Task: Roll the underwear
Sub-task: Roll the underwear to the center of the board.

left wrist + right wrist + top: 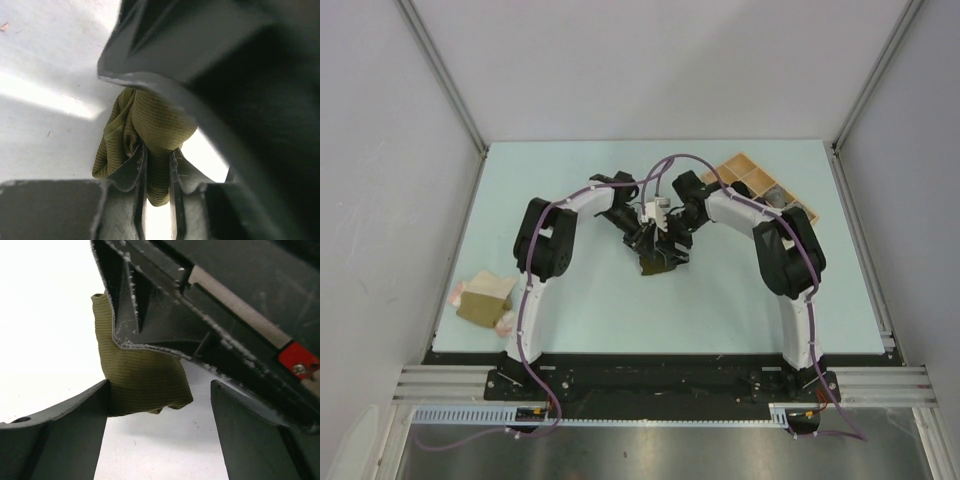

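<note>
Olive underwear pinched between narrow left fingers, right fingers wide near it, other garments only overhead.

I see ribbed, matt knit cloth on the olive underwear; right of it the tray is pale bare wood, the table smooth.

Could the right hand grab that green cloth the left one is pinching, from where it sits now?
Probably yes. The right hand is open wide, and the green cloth hangs between its fingers, against one of them. The left hand pinches the cloth close by, so room looks tight.
</note>
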Controlling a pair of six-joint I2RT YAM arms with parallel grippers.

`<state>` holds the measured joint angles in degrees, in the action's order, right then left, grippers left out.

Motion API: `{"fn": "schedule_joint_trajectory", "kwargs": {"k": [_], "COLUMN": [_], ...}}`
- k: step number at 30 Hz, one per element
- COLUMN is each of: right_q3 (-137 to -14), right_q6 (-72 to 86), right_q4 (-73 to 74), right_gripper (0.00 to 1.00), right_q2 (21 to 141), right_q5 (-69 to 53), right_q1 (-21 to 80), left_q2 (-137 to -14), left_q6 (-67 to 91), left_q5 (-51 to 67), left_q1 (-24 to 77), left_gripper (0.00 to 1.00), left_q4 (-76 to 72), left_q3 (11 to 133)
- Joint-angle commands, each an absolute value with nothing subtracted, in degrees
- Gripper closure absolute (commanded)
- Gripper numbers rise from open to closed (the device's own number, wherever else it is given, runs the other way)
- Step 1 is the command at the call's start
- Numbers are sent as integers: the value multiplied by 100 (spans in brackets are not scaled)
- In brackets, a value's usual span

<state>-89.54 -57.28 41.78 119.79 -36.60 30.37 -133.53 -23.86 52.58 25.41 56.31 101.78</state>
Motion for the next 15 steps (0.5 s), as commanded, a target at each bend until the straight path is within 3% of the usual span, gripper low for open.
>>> {"fn": "schedule_joint_trajectory", "kwargs": {"k": [1, 15], "right_q3": [-9474, -10353], "right_q6": [-5774, -5353], "right_q4": [4376, 5272], "right_gripper": [16, 20], "right_q2": [12480, 13183], "right_q5": [-3920, -3806], "right_q1": [3138, 3322], "left_q2": [-13737, -13702], "left_q6": [-2804, -2601], "left_q5": [3982, 4008], "left_q1": [2760, 2733], "left_gripper": [81, 82], "left_q4": [5520, 5361], "left_q3": [10143, 10037]}}
